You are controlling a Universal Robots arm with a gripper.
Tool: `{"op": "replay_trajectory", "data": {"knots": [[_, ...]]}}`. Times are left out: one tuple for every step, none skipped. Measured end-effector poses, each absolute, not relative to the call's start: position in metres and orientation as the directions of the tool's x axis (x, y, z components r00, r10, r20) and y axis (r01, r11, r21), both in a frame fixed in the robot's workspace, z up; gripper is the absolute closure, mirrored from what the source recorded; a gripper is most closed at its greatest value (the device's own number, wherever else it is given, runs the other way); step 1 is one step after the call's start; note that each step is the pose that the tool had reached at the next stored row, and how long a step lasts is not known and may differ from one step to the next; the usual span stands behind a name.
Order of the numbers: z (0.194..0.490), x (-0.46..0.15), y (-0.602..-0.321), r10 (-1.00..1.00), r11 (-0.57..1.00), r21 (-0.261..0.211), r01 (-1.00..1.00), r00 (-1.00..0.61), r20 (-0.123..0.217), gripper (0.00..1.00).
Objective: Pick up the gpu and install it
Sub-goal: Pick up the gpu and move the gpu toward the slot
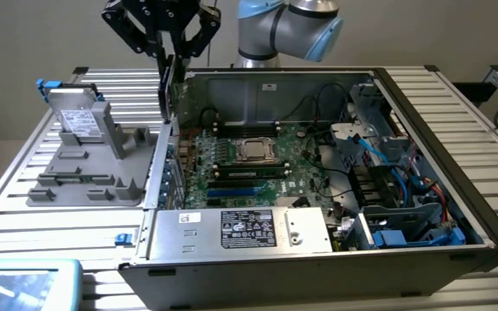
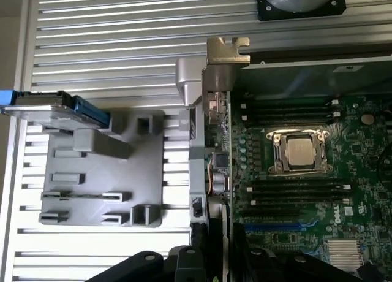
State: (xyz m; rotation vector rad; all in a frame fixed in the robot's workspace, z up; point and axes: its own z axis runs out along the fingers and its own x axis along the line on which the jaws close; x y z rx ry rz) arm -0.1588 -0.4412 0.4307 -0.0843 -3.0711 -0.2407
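My gripper (image 1: 171, 48) grasps the gpu (image 1: 168, 91) edge-on, over the computer case (image 1: 443, 116) wall on the exterior view's left, beside the grey tray (image 1: 85, 184).

Case wall (image 1: 158, 175) apparently crowds the gpu (image 1: 169, 91); motherboard (image 1: 201, 159) lies open.

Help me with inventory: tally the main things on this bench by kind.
gpu, held in the pincer: 1
hard drive: 1
grey parts holder: 1
open computer case: 1
Total: 4
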Motion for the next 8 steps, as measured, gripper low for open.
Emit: {"op": "replay_trajectory", "data": {"knots": [[0.431, -0.155, -0.442, 0.050, 0.986, 0.154, 0.059, -0.997, 0.065, 0.72], [0.431, -0.150, -0.444, 0.050, 0.986, 0.154, 0.059, -0.997, 0.066, 0.72], [0.431, -0.146, -0.444, 0.050, 0.986, 0.154, 0.060, -0.996, 0.067, 0.72], [0.431, -0.141, -0.445, 0.050, 0.986, 0.154, 0.060, -0.996, 0.068, 0.72], [0.430, -0.137, -0.446, 0.050, 0.986, 0.154, 0.060, -0.996, 0.069, 0.72], [0.430, -0.132, -0.447, 0.050, 0.986, 0.154, 0.060, -0.996, 0.069, 0.72], [0.429, -0.128, -0.447, 0.050, 0.986, 0.154, 0.060, -0.996, 0.069, 0.72], [0.428, -0.123, -0.448, 0.050, 0.986, 0.154, 0.060, -0.996, 0.069, 0.72]]}}
